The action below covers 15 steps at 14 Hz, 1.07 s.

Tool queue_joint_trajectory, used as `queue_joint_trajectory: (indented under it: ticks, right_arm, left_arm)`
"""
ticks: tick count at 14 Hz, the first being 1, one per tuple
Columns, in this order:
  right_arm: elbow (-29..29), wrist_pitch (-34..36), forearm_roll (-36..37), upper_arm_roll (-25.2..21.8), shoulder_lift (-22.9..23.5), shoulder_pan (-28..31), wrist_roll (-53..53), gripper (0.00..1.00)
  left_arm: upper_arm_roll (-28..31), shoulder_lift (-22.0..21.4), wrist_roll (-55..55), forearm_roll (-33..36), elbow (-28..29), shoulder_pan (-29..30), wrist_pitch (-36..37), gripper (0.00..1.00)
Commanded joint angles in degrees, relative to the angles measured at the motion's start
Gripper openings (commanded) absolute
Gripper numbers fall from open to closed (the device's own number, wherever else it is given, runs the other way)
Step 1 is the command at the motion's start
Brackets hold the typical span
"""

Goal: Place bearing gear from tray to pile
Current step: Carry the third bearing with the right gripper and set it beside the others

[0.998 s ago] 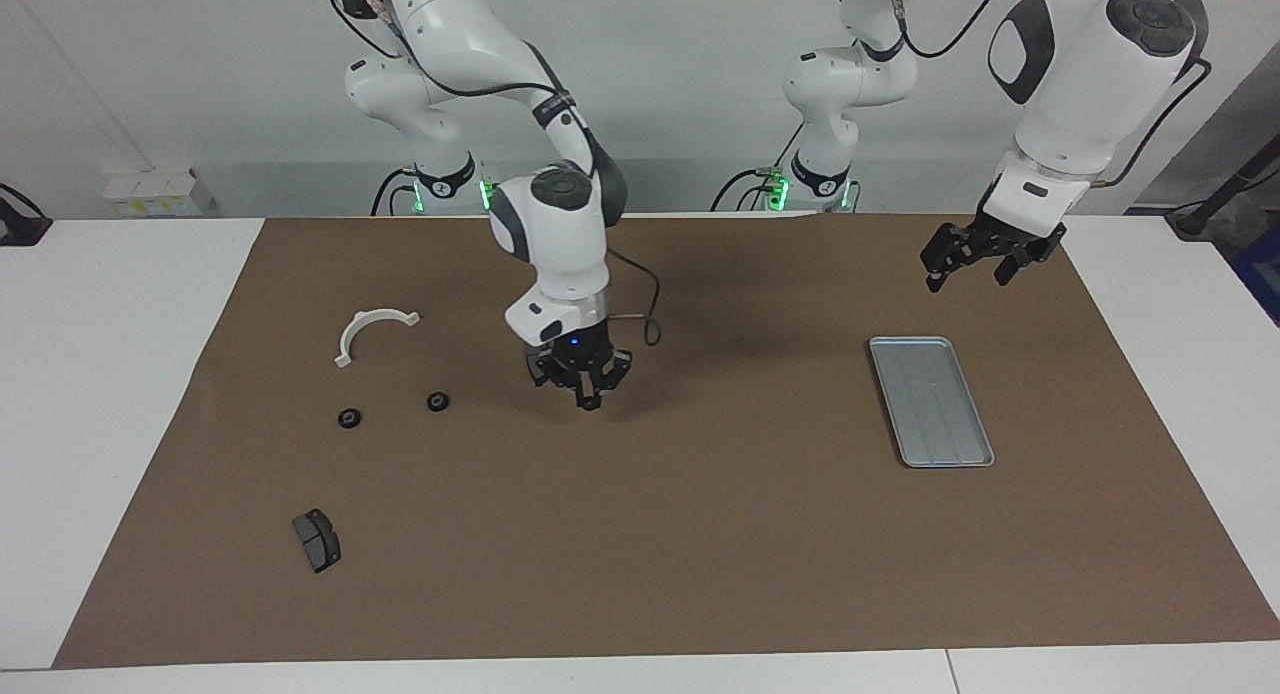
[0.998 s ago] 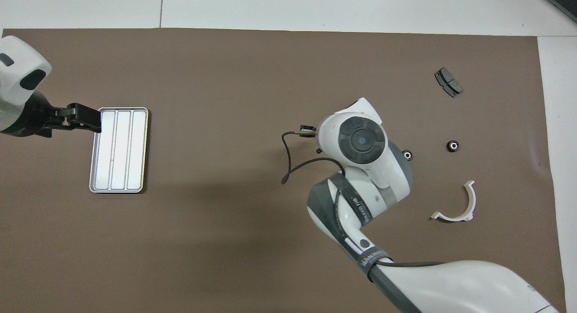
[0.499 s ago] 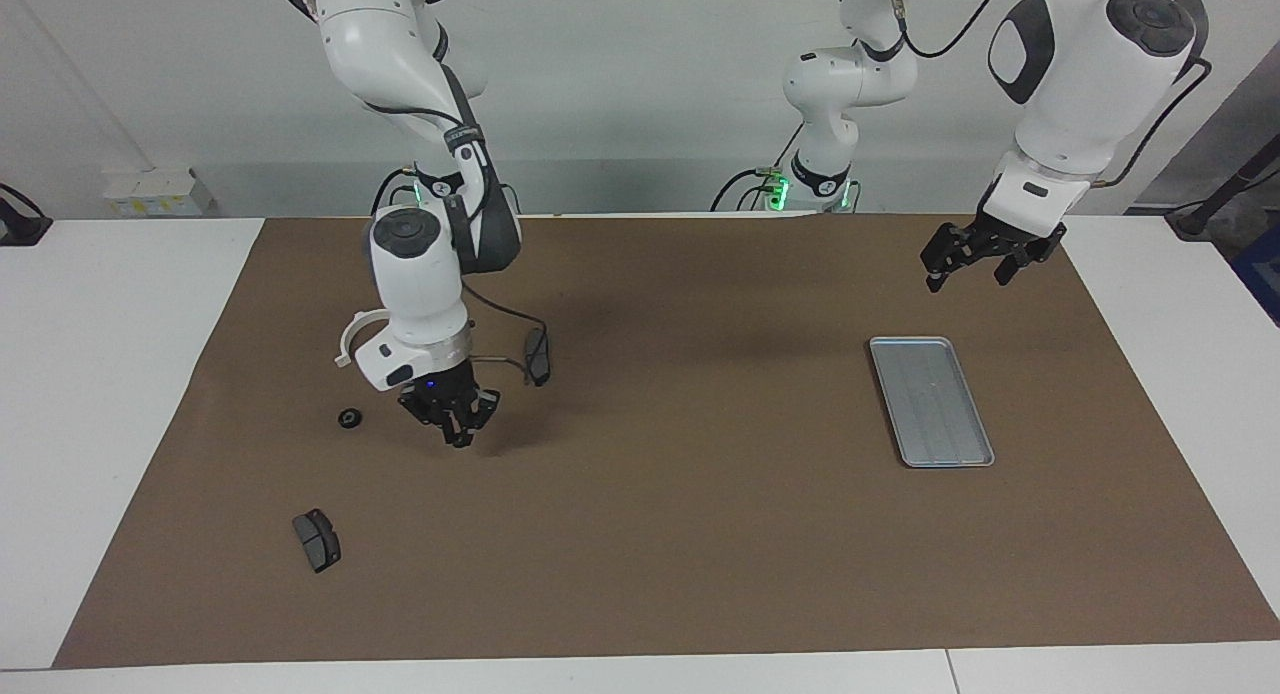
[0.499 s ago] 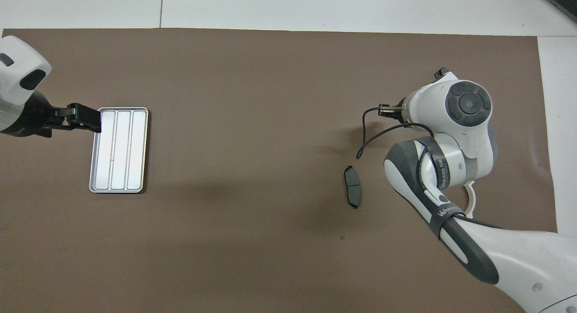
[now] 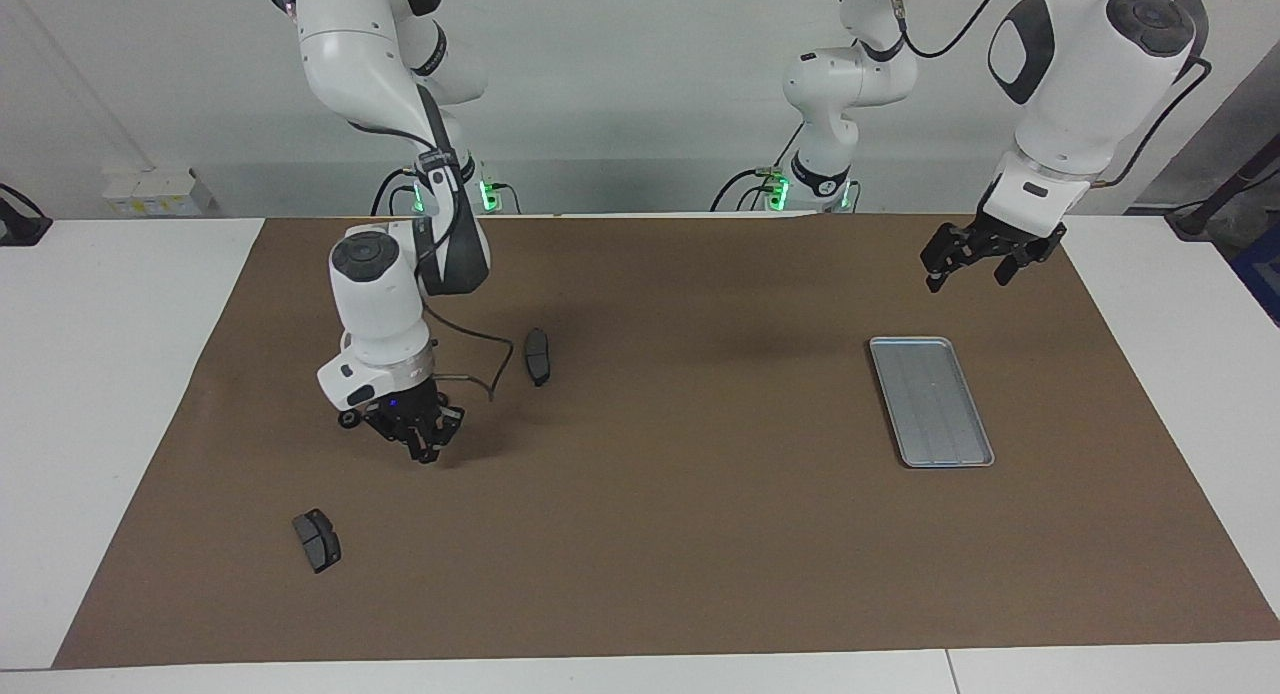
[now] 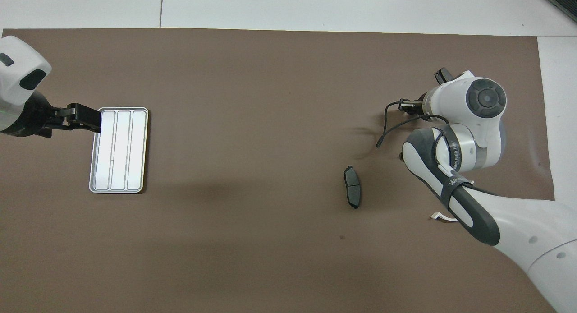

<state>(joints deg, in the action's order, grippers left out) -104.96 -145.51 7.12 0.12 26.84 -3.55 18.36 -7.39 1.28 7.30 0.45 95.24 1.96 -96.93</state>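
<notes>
At the right arm's end of the bench, your right gripper hung low over the brown mat, just beside a small black bearing gear; you could not tell whether its grip was closed or loosened. The tray lay bare, and your left gripper waited above, near it, fingers spread. A gear let go from any height might have rolled off between the two brake pads, and a careless descent could have knocked the lying gear. The mat looked flat and matte, with a plain white wall by the robots
</notes>
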Motion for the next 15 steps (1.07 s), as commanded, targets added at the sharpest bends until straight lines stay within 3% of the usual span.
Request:
queue_joint_trajectory:
  ticks: [1,3,10,13,15]
  right_arm:
    - [1.7,3.6,-0.2,0.9,-2.2,1.1,-0.9,1.0]
    - [1.5,7.5,-0.2,1.0,-5.9,1.0,-0.9,1.0]
    - [1.3,31.2,-0.2,1.4,-21.9,0.3,-3.0,1.0]
    - [1.9,37.3,-3.0,1.1,-26.3,1.0,-5.9,1.0]
    - [5.4,42.9,-3.6,0.8,-27.5,1.0,-7.8,1.0]
  left_arm:
    - [-0.3,-1.8,-0.3,0.5,2.0,0.7,-0.5,1.0]
    - [-0.3,-1.8,-0.3,0.5,2.0,0.7,-0.5,1.0]
    - [-0.3,-1.8,-0.3,0.5,2.0,0.7,-0.5,1.0]
    - [-0.3,-1.8,-0.3,0.5,2.0,0.7,-0.5,1.0]
    - [-0.3,-1.8,-0.3,0.5,2.0,0.7,-0.5,1.0]
